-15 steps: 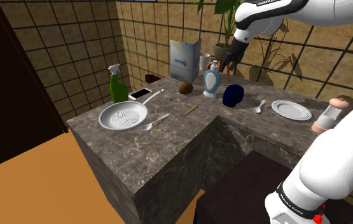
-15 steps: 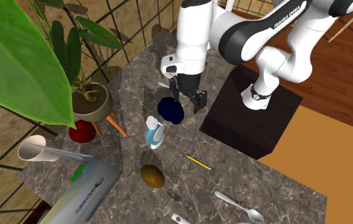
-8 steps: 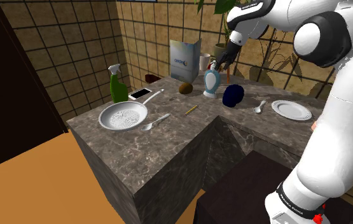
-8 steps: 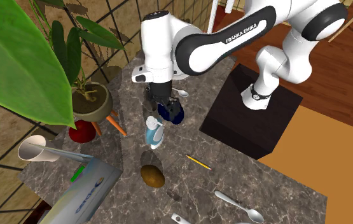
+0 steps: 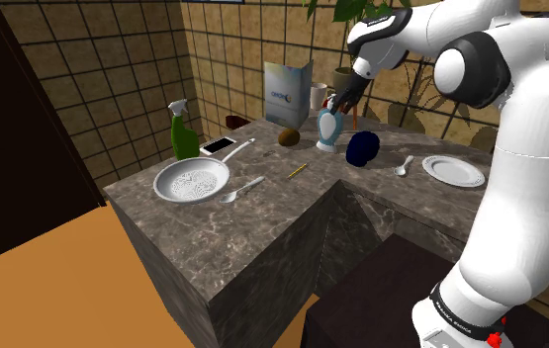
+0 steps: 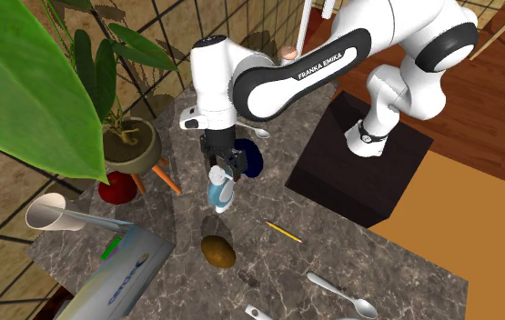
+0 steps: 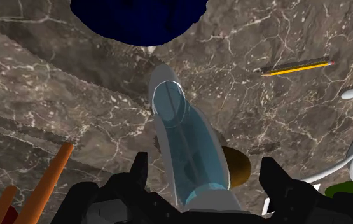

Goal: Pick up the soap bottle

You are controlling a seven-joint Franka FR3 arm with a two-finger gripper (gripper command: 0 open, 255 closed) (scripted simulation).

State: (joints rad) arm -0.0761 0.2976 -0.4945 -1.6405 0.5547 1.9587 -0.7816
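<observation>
The soap bottle (image 5: 328,131) is pale blue and clear with a white pump top, and it stands upright on the dark marble counter (image 5: 262,222). My black gripper (image 5: 339,100) hangs just over its pump, pointing down. From the second exterior view the gripper (image 6: 220,169) sits right above the bottle (image 6: 220,194). In the wrist view the bottle (image 7: 184,137) runs between my two fingers (image 7: 140,177). The gripper (image 7: 207,181) is open, and neither finger touches the bottle.
A dark blue object (image 5: 362,148) sits close beside the bottle, a brown round thing (image 5: 288,136) and a pencil (image 5: 297,170) on its other side. A box (image 5: 288,92) and potted plant (image 6: 123,145) stand behind. A white plate (image 5: 452,170), frying pan and green spray bottle (image 5: 182,131) lie further off.
The arm swung toward the shoulder view's left. The gripper moved from beside the dark blue object to directly above the soap bottle's pump.
</observation>
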